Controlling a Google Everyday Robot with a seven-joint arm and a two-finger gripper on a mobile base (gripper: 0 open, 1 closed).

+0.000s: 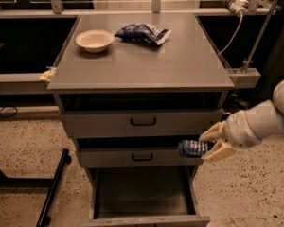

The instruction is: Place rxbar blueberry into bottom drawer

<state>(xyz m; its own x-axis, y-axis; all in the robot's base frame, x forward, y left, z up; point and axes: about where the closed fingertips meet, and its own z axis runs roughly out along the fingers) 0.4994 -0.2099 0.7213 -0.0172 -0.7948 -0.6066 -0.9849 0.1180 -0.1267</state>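
Observation:
My gripper [209, 144] is at the right side of the grey cabinet, level with the middle drawer front. It is shut on the rxbar blueberry [193, 148], a small dark navy bar with pale markings that sticks out to the left of the fingers. The bottom drawer [142, 195] is pulled open below, showing a plain grey floor. The bar hangs above the drawer's right rear part.
On the cabinet top [142, 65] stand a pale bowl [94, 40] and a blue-and-white snack bag [143, 33]. The two upper drawers [143, 122] have black handles. A black stand leg [54, 188] lies on the speckled floor at left.

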